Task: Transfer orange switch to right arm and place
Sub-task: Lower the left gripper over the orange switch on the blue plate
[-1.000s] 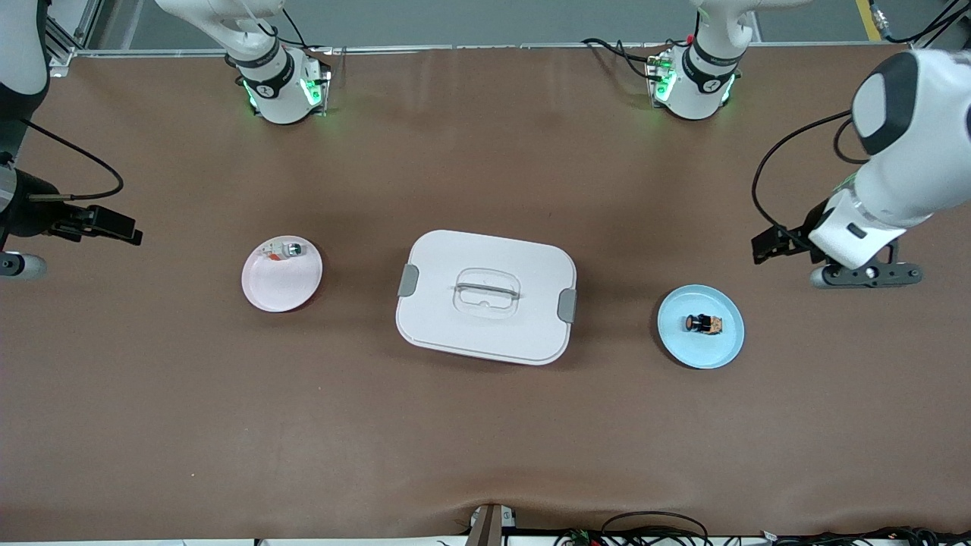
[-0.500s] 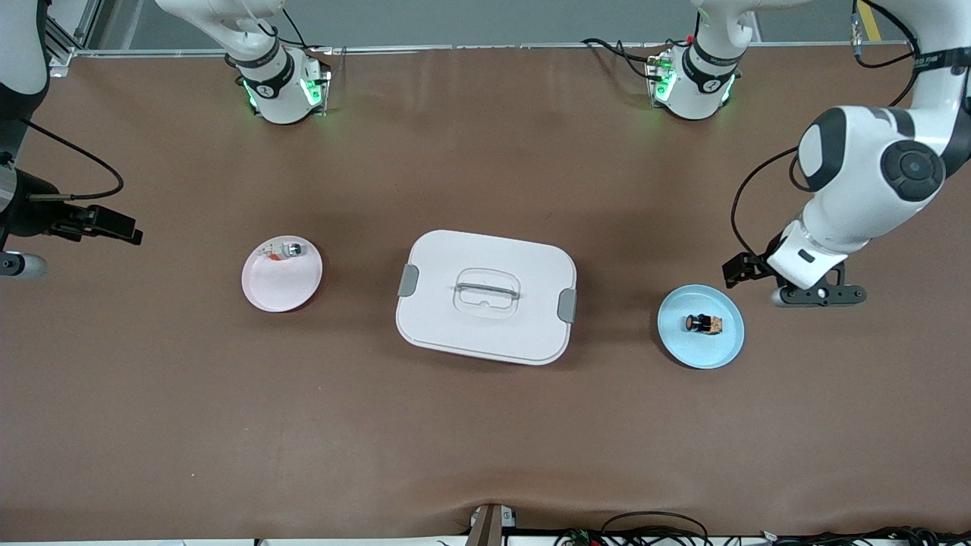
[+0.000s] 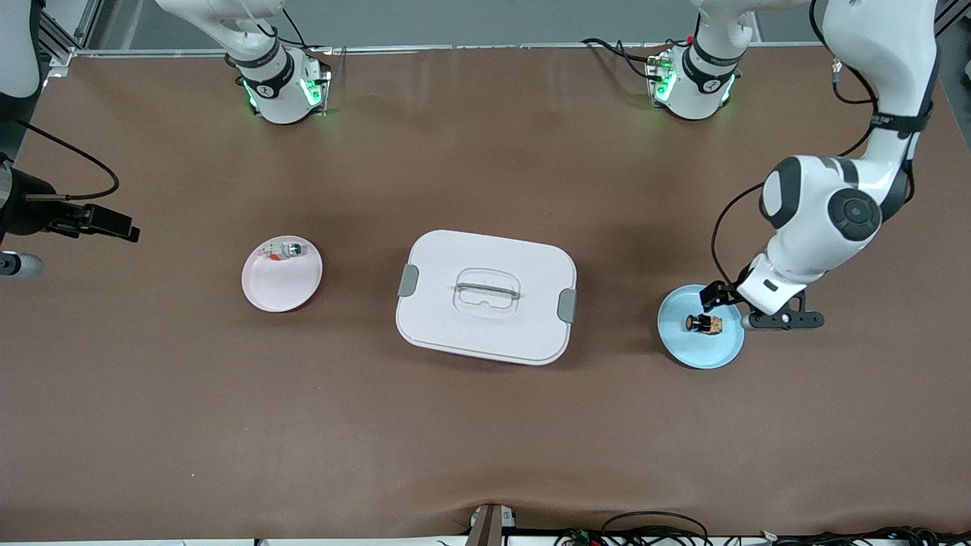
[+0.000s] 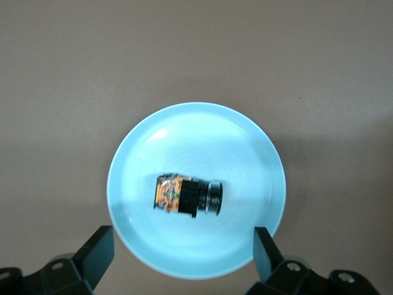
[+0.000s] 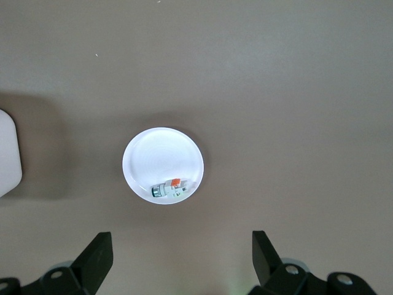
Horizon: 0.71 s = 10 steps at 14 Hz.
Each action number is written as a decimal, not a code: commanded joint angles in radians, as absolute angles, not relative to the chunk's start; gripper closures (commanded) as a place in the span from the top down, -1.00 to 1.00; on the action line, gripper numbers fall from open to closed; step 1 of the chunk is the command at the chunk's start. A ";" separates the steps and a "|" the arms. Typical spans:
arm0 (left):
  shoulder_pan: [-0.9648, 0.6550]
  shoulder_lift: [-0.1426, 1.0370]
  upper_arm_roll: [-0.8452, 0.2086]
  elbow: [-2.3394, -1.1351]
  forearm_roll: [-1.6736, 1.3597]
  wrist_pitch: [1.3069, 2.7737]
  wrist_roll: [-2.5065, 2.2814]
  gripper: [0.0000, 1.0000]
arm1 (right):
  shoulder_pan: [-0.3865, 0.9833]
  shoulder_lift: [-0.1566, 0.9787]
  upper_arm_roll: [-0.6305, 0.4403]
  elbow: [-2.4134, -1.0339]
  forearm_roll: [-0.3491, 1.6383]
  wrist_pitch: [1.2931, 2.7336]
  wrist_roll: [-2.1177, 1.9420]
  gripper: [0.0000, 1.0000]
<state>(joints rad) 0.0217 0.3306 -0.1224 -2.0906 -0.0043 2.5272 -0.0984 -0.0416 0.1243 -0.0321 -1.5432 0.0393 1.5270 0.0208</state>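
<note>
The orange switch (image 3: 704, 324) lies on its side in the middle of a light blue plate (image 3: 694, 356) toward the left arm's end of the table. In the left wrist view the switch (image 4: 187, 195) shows black with an orange end on the plate (image 4: 141, 160). My left gripper (image 3: 721, 296) is open and empty in the air over the plate's edge, and its fingers (image 4: 98, 246) stand wide apart high above the plate. My right gripper (image 3: 98, 224) is open and empty, and waits over bare table at the right arm's end.
A white lidded box (image 3: 485, 296) with grey clasps stands mid-table. A pink plate (image 3: 282, 284) toward the right arm's end holds a whitish clear part with a green end (image 3: 287, 250). That plate also shows in the right wrist view (image 5: 163, 160).
My left arm has swung in from the table's end toward the blue plate, and its gripper now hangs over the plate's edge. The right arm has barely moved.
</note>
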 commanded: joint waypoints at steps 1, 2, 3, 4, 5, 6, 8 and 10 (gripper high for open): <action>0.020 0.374 -0.123 -2.085 0.020 2.583 -0.086 1.00 | -0.049 0.115 -0.025 -1.551 0.057 1.523 0.009 1.00; 0.020 0.388 -0.124 -2.083 0.043 2.591 -0.086 1.00 | -0.048 0.115 -0.025 -1.551 0.057 1.523 0.011 1.00; 0.021 0.399 -0.123 -2.083 0.058 2.600 -0.086 1.00 | -0.049 0.115 -0.023 -1.549 0.057 1.523 0.011 1.00; 0.023 0.408 -0.123 -2.082 0.066 2.608 -0.086 1.00 | -0.049 0.115 -0.023 -1.549 0.058 1.523 0.011 1.00; 0.023 0.420 -0.123 -2.082 0.066 2.623 -0.086 1.00 | -0.049 0.115 -0.023 -1.549 0.058 1.523 0.011 1.00; 0.021 0.432 -0.124 -2.082 0.066 2.641 -0.086 1.00 | -0.048 0.115 -0.023 -1.549 0.058 1.523 0.011 1.00; 0.023 0.455 -0.124 -2.080 0.066 2.667 -0.086 1.00 | -0.041 0.115 -0.020 -1.549 0.058 1.525 0.014 1.00; 0.021 0.475 -0.124 -2.079 0.066 2.687 -0.086 1.00 | -0.041 0.115 -0.018 -1.548 0.066 1.525 0.012 1.00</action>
